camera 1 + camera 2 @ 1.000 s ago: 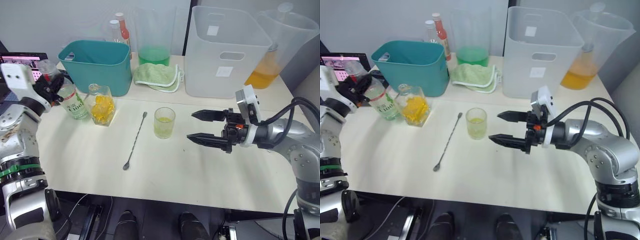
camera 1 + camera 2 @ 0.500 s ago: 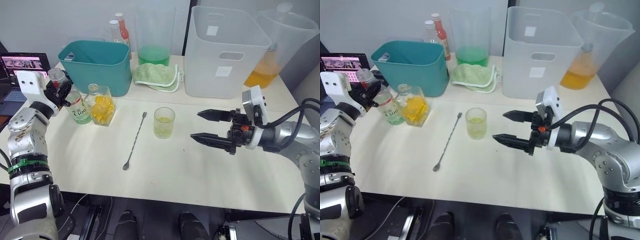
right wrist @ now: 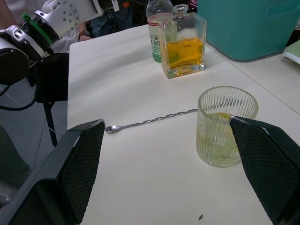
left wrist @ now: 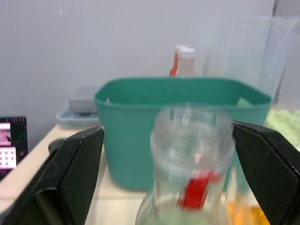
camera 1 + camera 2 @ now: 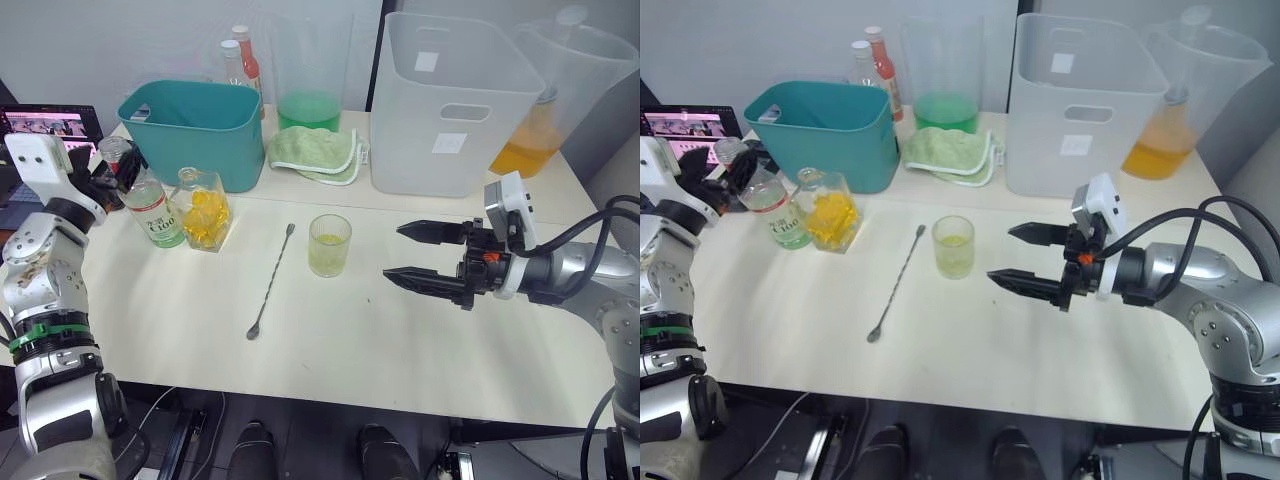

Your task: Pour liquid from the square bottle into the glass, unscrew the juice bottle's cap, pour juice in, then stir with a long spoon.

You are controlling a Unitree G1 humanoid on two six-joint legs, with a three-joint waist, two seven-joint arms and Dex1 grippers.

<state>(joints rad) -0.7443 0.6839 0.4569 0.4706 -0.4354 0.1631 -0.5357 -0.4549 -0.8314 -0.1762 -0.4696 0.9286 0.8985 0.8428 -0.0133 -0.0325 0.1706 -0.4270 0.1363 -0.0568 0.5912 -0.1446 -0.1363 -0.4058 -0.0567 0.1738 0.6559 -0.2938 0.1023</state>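
Juice bottle (image 5: 149, 205) stands upright near the table's (image 5: 400, 340) left edge, just beside the square bottle (image 5: 203, 209), its neck between the fingers of my left gripper (image 5: 112, 172). In my left wrist view the bottle's mouth (image 4: 192, 136) sits between my two fingers (image 4: 70, 173), which stand wide on either side with a clear gap; a red ring shows on the neck, but the mouth is blurred and I cannot tell whether a cap is on it. The label is cut off at that view's edge.

My right gripper (image 5: 412, 252) hovers over the table to the right of the glass (image 5: 329, 245), well apart from it, fingers spread and holding nothing. The glass is about half full of pale yellow liquid. The long spoon (image 5: 270, 281) lies flat on the table just left of the glass, bowl end toward me.

Behind the bottles sits a teal tub (image 5: 195, 128), partly hiding two white-capped bottles (image 5: 238, 55). A green cloth (image 5: 315, 153) lies beside it, a white bin (image 5: 455, 105) further right, and a pitcher of orange liquid (image 5: 545, 105) is partly hidden behind that bin. A screen (image 5: 45, 122) is cut off at the left edge.
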